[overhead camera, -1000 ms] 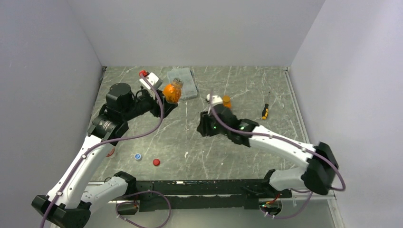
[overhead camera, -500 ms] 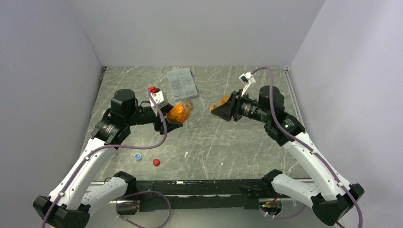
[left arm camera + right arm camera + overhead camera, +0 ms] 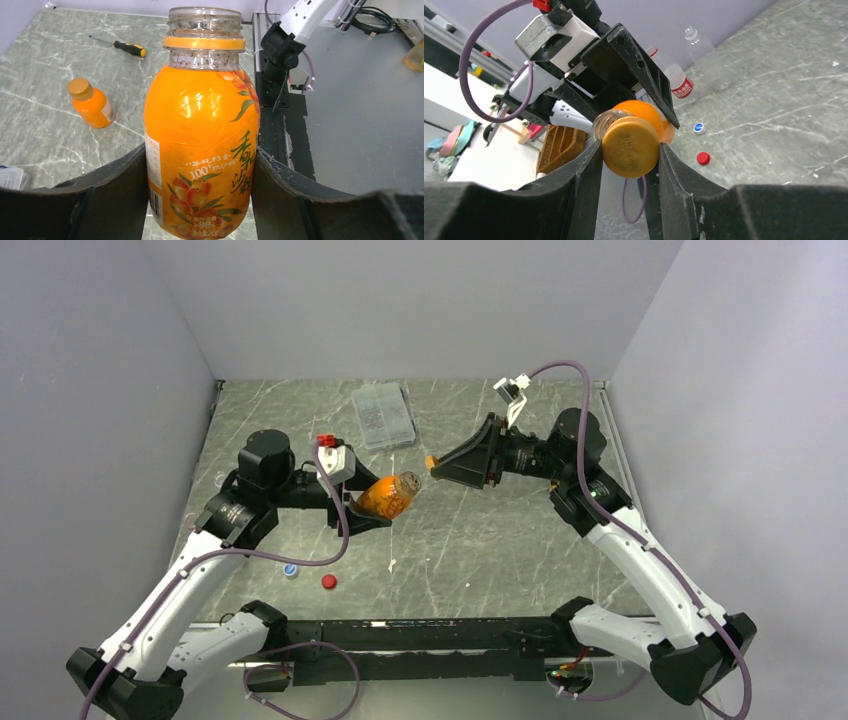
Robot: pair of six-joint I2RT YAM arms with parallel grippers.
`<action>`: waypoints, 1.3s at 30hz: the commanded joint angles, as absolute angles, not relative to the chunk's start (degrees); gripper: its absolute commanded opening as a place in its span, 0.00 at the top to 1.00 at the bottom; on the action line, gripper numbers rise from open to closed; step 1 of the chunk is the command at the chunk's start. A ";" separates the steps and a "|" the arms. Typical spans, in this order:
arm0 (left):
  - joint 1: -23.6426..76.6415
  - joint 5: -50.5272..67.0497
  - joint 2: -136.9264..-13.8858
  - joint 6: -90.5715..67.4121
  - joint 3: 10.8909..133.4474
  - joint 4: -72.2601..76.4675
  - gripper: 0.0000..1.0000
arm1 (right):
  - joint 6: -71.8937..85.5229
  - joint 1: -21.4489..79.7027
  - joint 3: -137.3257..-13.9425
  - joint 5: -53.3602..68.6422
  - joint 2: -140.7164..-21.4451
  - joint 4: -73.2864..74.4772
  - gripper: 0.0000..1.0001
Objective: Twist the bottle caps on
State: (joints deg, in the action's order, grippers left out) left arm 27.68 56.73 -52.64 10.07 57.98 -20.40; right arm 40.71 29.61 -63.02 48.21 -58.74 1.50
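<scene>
orange bottle (image 3: 202, 150) is up off the bench (image 3: 480, 540), mid-workspace, tipped well over with its neck toward the right arm; mouth open, threads bare, orange ring just under them. left fingers (image 3: 125, 180) clamp its body from both sides, label facing the wrist cam. orange cap (image 3: 630, 147) is pinched by its rim between the right fingers (image 3: 584, 175), top face toward the right wrist cam, held in the air just in front of the bottle mouth. from above there's a small gap between cap and mouth; in the right wrist view the mouth sits offset up-left behind the cap, so the cap is not seated. on the bench: blue-and-white cap (image 3: 290, 568) and red cap (image 3: 329, 581) lie near each other at the near edge by the left arm. small capped orange bottle (image 3: 91, 103) sits on the bench with a screwdriver (image 3: 122, 47) beyond it. clear bottle with red label (image 3: 676, 80) and a second clear bottle (image 3: 698, 42), neck open, are close together by the wall behind the left arm; can't tell whether either is upright. compartment box (image 3: 383, 416) lies flat at the far edge.
</scene>
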 commanded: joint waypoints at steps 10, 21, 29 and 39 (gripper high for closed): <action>29.84 58.18 -53.19 10.02 58.79 -15.70 0.69 | 39.74 33.47 -65.16 50.81 -60.86 -2.71 0.72; 30.31 58.15 -55.38 9.78 59.59 -16.48 0.77 | 32.16 37.25 -66.85 48.29 -59.35 5.57 0.72; 30.93 59.21 -56.83 9.50 60.71 -18.82 0.84 | 23.96 39.81 -70.25 45.35 -59.12 15.75 0.72; 31.28 59.35 -58.16 7.30 61.61 -19.47 0.93 | 19.55 45.20 -71.84 42.07 -59.65 20.31 0.73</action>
